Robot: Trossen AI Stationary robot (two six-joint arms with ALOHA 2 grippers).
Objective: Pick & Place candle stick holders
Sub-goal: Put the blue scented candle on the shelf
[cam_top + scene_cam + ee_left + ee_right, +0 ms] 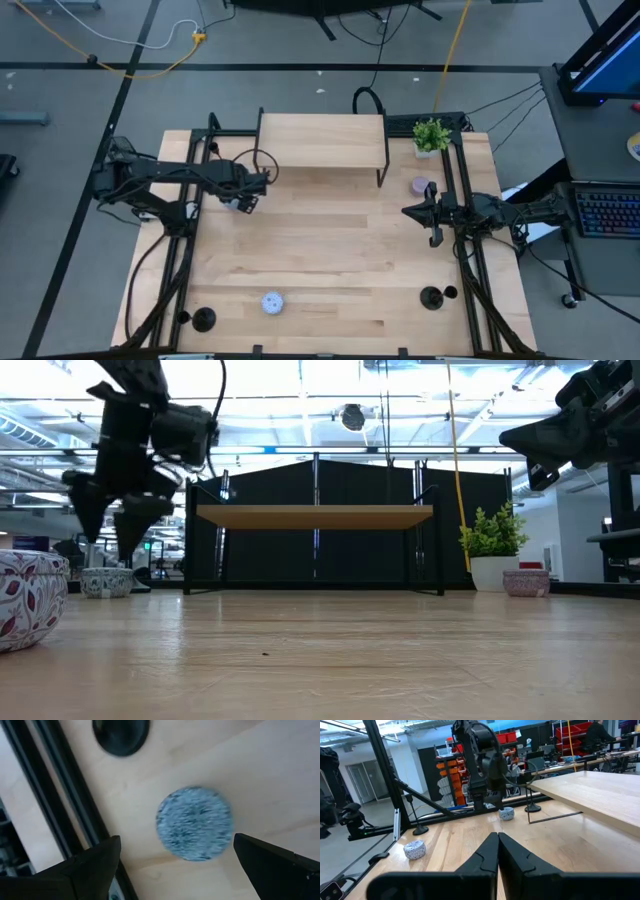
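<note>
Black candle stick holders stand on their disc bases near the table's front edge, one at the left (204,320) and one at the right (432,297). Another black disc base (120,735) shows in the left wrist view. My left gripper (243,197) is open and hangs above a blue speckled puck (194,823) at the table's left, its fingers to either side of the puck and clear of it in the low view (112,520). My right gripper (432,215) is shut and empty, raised at the table's right.
A wooden shelf on black legs (322,140) stands at the far middle. A green potted plant (431,135) and a lavender puck (420,186) sit at the far right, and a white puck (272,302) near the front. Black rails (187,250) run along both sides.
</note>
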